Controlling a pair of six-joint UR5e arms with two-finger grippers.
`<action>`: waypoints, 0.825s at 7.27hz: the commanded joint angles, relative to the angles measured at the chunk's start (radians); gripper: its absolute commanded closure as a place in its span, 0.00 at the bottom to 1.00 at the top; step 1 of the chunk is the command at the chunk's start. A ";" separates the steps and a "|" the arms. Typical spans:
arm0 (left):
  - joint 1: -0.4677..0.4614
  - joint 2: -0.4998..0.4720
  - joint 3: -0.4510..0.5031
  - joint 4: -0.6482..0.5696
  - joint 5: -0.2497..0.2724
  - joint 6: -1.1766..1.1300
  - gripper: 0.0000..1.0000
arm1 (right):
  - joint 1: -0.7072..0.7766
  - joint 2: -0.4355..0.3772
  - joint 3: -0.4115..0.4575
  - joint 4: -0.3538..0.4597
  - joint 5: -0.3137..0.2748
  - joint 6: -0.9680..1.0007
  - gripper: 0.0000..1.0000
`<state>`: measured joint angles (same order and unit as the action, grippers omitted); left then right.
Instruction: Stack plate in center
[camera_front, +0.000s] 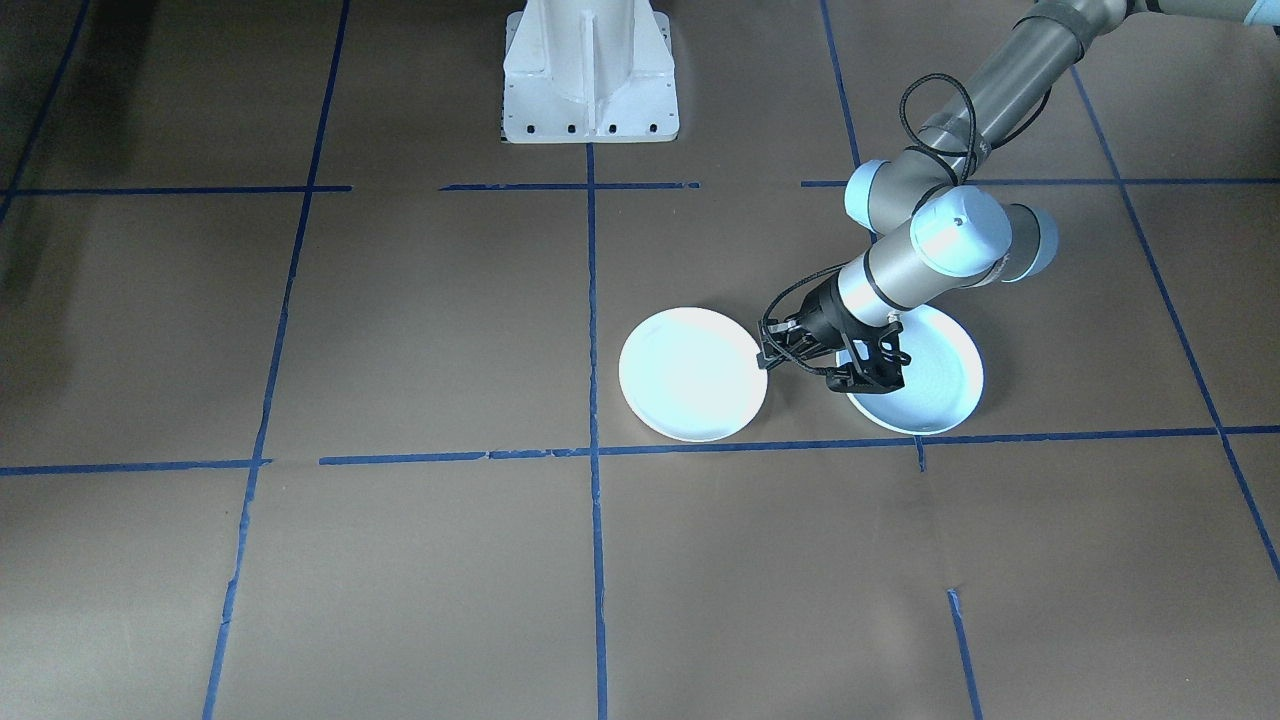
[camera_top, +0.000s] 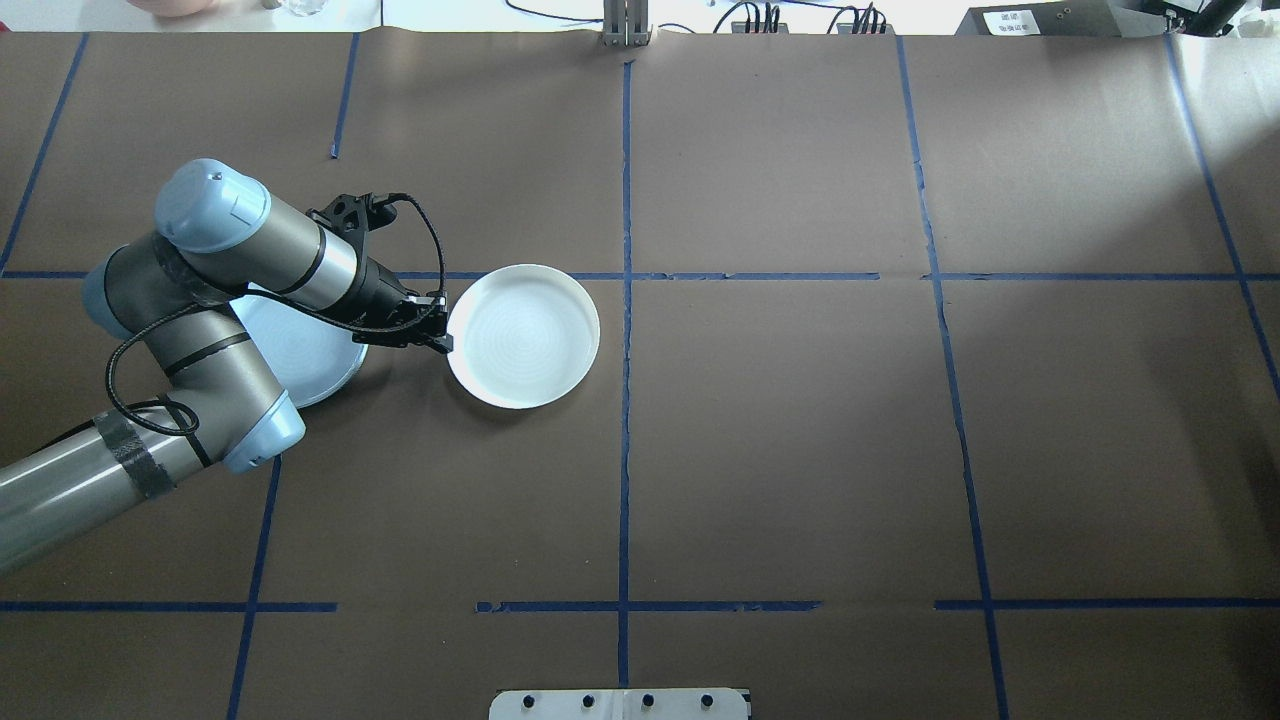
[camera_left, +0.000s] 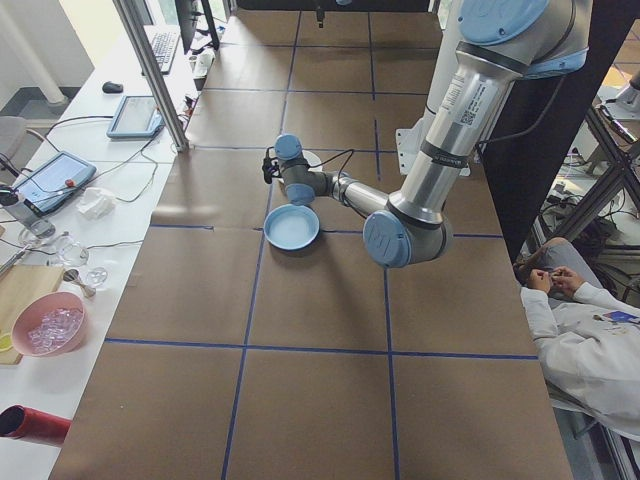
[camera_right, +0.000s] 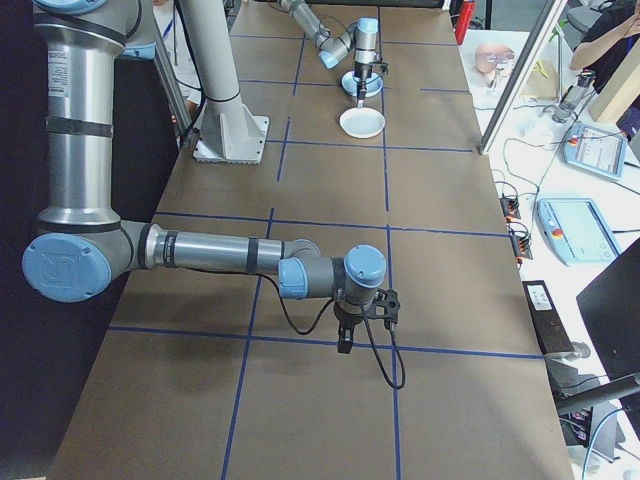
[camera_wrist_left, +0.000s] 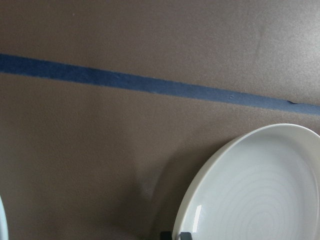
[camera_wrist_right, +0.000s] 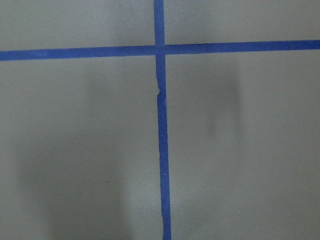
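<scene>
White-rimmed ringed plate (camera_top: 523, 336) lies flat on surface, rim at left pincer (camera_top: 437, 335) tips; grip state unclear. Second plate (camera_top: 300, 355) under its arm.

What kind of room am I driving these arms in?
Most likely a robotics lab workcell. The table is covered in brown paper gridded with blue tape, control tablets lie on the side benches, and a person in a white coat sits beside the rig.
</scene>
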<state>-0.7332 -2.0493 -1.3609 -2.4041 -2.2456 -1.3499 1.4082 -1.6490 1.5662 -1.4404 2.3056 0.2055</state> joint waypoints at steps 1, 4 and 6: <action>-0.002 0.001 -0.007 0.000 0.000 0.000 1.00 | 0.000 0.000 0.000 0.000 0.000 0.000 0.00; -0.099 0.012 -0.036 0.011 -0.011 0.056 1.00 | 0.000 0.000 0.000 0.000 0.000 0.000 0.00; -0.174 0.062 -0.098 0.132 -0.037 0.243 1.00 | 0.000 0.000 0.000 0.000 0.000 0.000 0.00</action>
<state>-0.8569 -2.0222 -1.4238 -2.3377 -2.2636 -1.2166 1.4082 -1.6490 1.5662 -1.4404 2.3056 0.2056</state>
